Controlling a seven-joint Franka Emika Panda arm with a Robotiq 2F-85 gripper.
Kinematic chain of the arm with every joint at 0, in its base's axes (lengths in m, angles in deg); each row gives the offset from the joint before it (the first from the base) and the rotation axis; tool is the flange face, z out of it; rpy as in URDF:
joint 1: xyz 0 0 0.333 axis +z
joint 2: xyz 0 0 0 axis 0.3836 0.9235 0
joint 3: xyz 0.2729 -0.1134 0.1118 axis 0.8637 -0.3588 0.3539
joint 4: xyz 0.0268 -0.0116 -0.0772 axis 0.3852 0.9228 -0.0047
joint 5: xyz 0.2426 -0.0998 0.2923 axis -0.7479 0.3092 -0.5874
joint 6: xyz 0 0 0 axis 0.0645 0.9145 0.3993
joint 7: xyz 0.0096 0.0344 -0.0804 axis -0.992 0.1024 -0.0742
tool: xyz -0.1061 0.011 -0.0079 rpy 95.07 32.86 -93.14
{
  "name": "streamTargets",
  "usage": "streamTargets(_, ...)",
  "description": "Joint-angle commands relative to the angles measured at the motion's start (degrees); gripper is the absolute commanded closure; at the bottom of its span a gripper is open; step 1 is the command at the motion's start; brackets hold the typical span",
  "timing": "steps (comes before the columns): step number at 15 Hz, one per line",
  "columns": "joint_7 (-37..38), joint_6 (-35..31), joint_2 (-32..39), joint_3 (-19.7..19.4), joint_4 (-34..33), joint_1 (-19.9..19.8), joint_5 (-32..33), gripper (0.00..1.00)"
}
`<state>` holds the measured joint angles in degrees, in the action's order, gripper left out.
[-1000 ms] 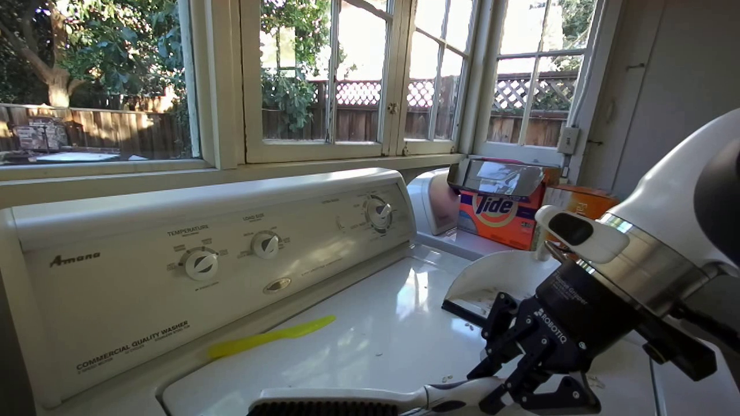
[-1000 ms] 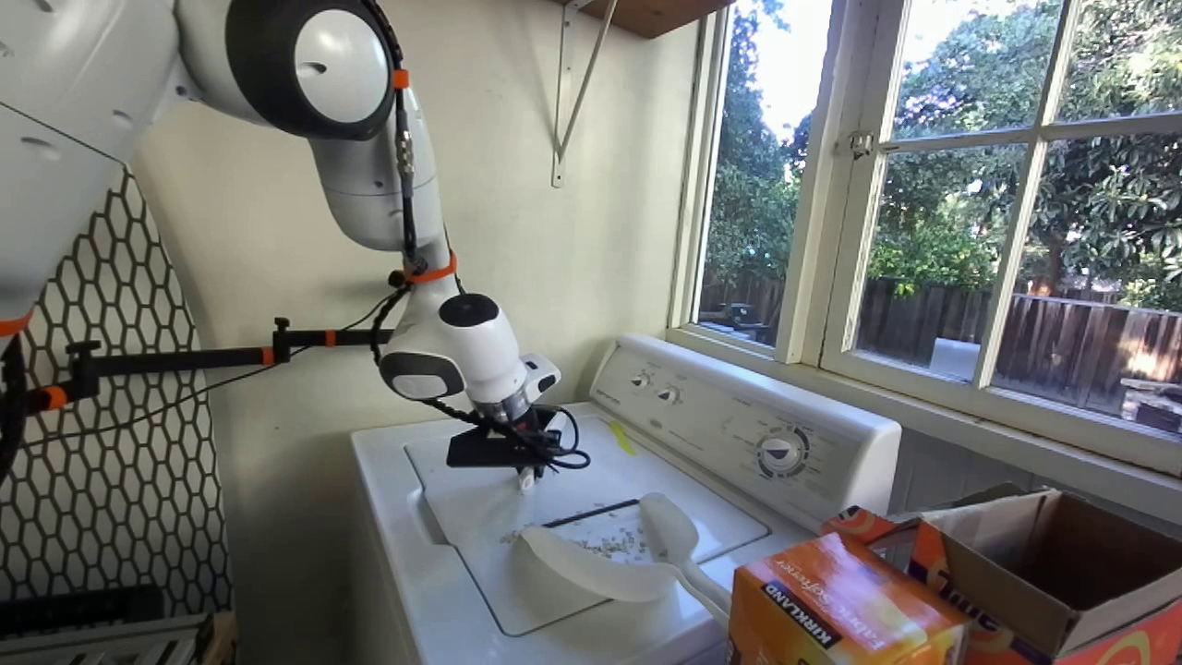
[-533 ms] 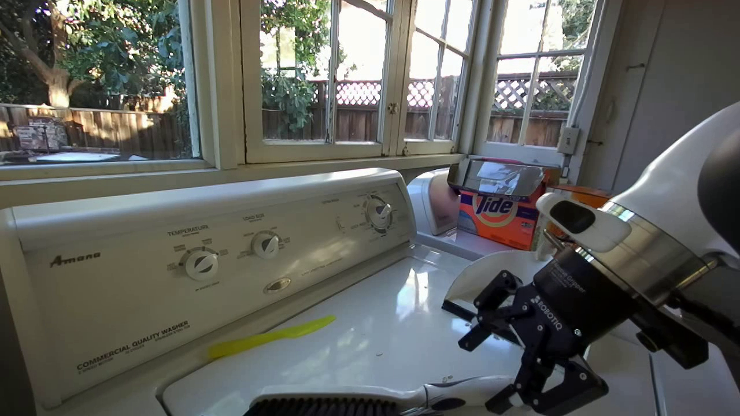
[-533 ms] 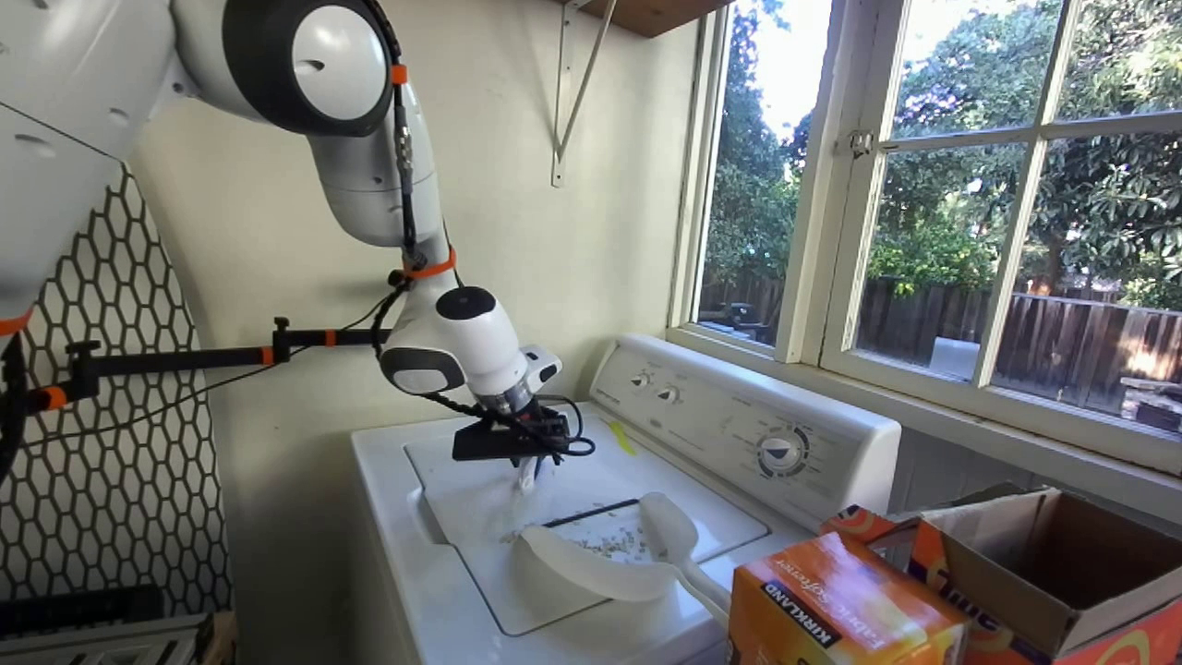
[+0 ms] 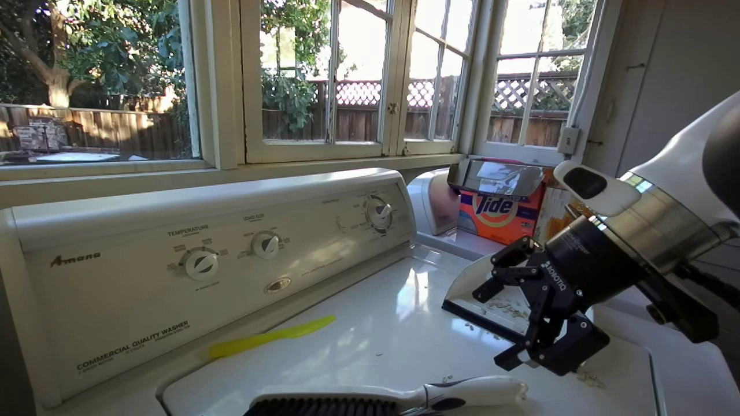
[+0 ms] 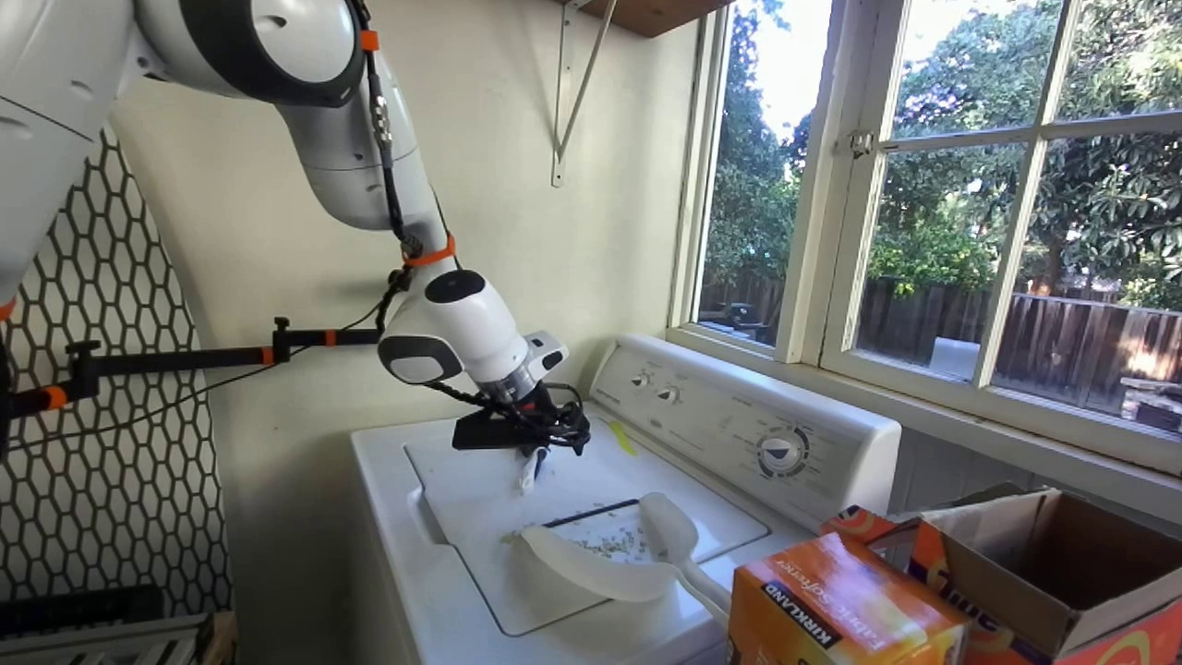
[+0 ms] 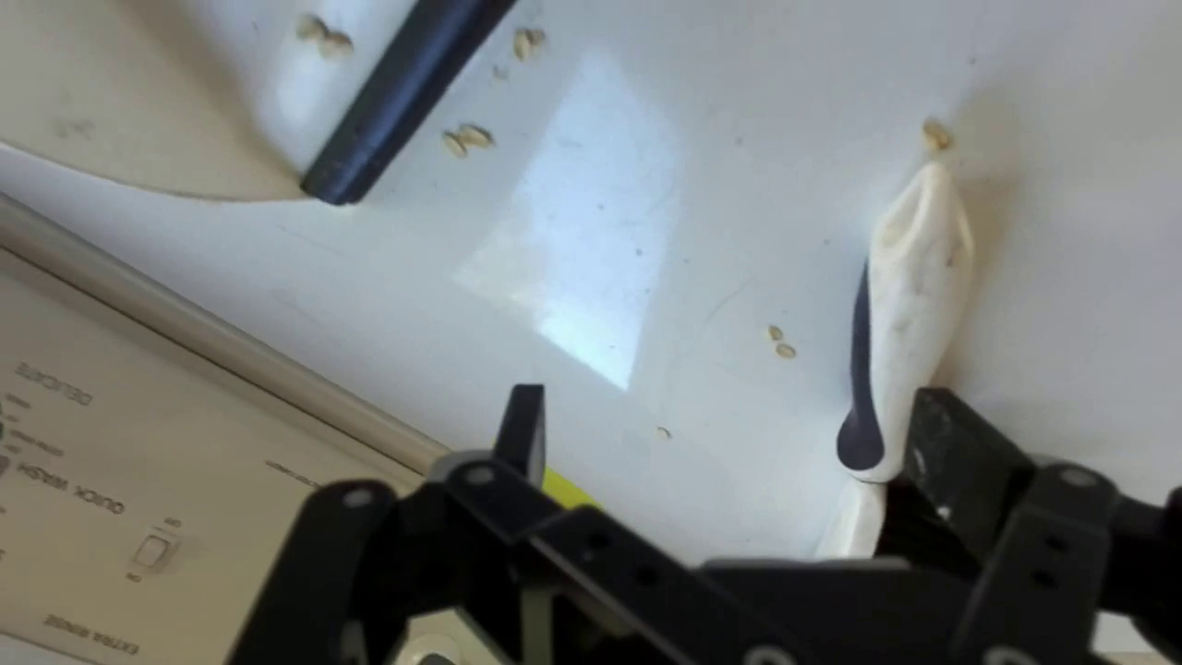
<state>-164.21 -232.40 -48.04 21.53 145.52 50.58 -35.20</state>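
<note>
Wrist view: which way does the brush [image 7: 900, 360] lie from the gripper [image 7: 729, 406]?

— Below it and off-centre, close by the finger [image 7: 965, 453] at the picture's right. Its handle [image 7: 914, 305] runs roughly square to the line between the fingertips [image 7: 526, 411].

Anything held?

— Nothing; the gripper stands wide. In an exterior view a gap shows between its lower finger [image 5: 510, 358] and the handle.

And the bristles [image 5: 324, 409]?

— Off to the left of that picture, with the handle's free end nearest the gripper. The brush rests on the washer lid [image 5: 352, 361]; the dustpan [image 5: 471, 280] lies farther back.

So what counts most?

— I'd judge that sideways offset: nearer one finger than the middle.
</note>
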Motion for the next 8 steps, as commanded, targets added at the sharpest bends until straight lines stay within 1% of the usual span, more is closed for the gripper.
streamTargets(1, -0.7, 2.3, -3.6, -3.9, 2.4, 4.1, -8.4, 0.0)
streamTargets(3, -0.6, 3.3, -5.3, -4.4, 3.0, 4.9, -12.0, 0.0)
streamTargets(5, -1.0, 2.0, -6.6, -4.7, 3.4, 5.9, -15.0, 0.0)
streamTargets(7, -2.0, -0.5, -8.2, -4.3, 3.8, 6.5, -15.6, 0.0)
streamTargets(8, -0.5, 0.5, -5.2, -3.8, 1.9, 5.0, -13.2, 0.0)
